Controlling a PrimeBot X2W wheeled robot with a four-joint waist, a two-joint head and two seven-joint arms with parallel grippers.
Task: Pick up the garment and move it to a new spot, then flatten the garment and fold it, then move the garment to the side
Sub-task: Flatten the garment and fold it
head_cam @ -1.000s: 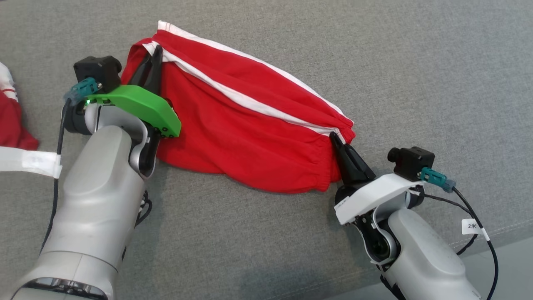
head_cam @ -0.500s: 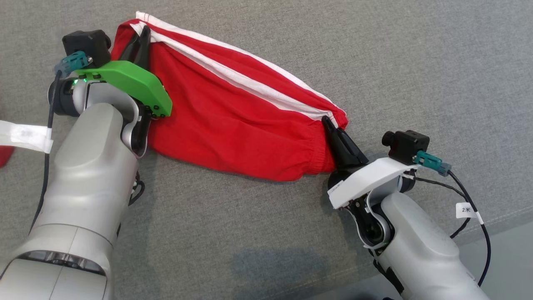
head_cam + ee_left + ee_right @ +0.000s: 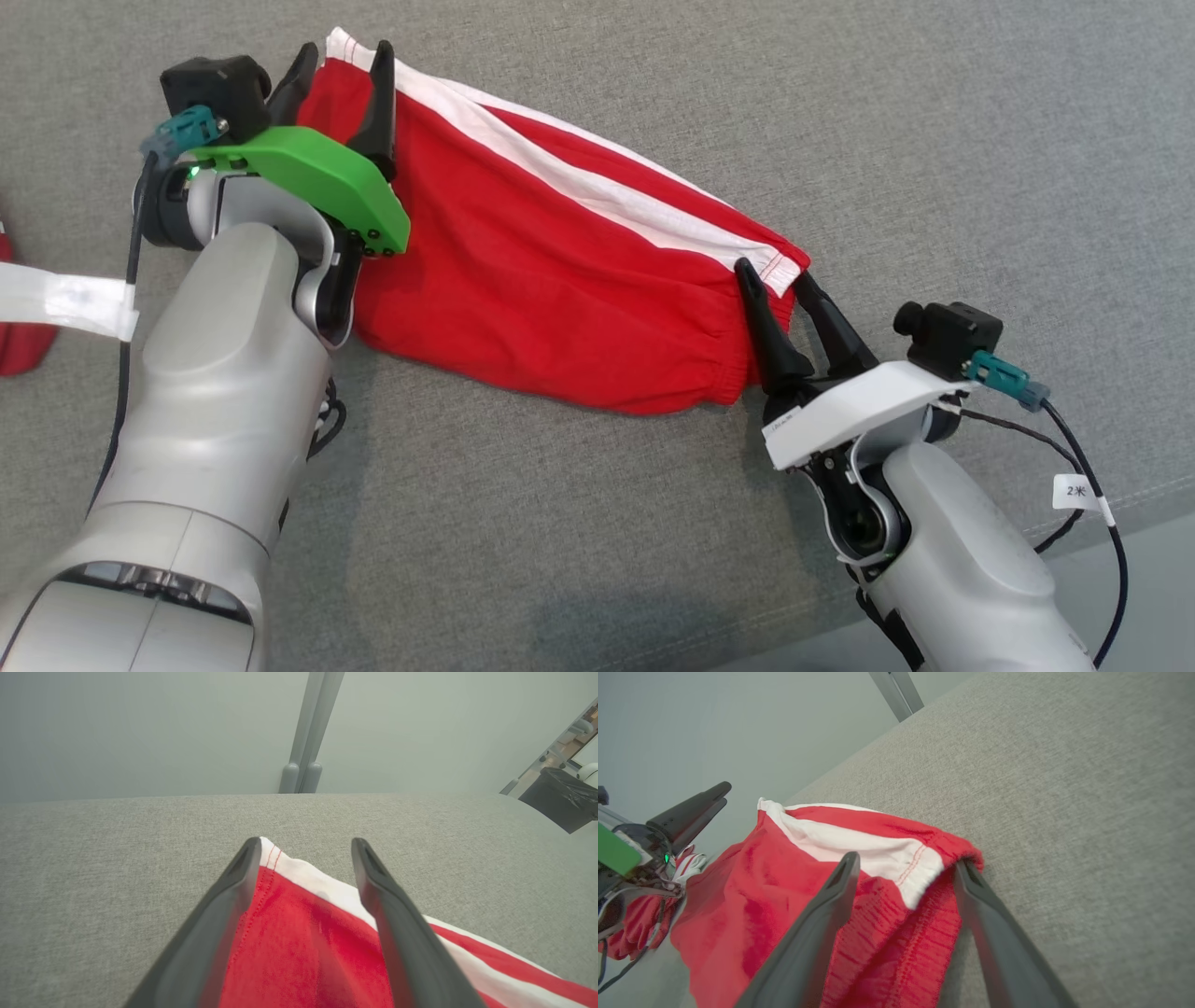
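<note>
The garment (image 3: pixel 560 271) is a pair of red shorts with a white side stripe, folded and lying slantwise on the grey cushion (image 3: pixel 934 140). My left gripper (image 3: pixel 343 70) stands open over its far left corner, and that red and white corner (image 3: pixel 299 933) lies loose between the spread fingers (image 3: pixel 306 842). At the near right end my right gripper (image 3: pixel 773 273) is open too. Its fingers (image 3: pixel 906 858) straddle the elastic waistband corner (image 3: pixel 896 933) without pinching it. The left gripper's fingers (image 3: pixel 691 809) also show in the right wrist view.
Another red and white cloth (image 3: pixel 19 345) lies at the left edge, also seen as a bunched heap (image 3: pixel 635 924). The cushion's front edge (image 3: pixel 1139 509) runs at the lower right. A pale wall with a post (image 3: pixel 308 732) stands behind, and a black bag (image 3: pixel 560 798) is far right.
Both grippers have opened and let go of the garment's two end corners. The garment now rests on the cushion with its white stripe laid flatter. The head view shifted slightly.
</note>
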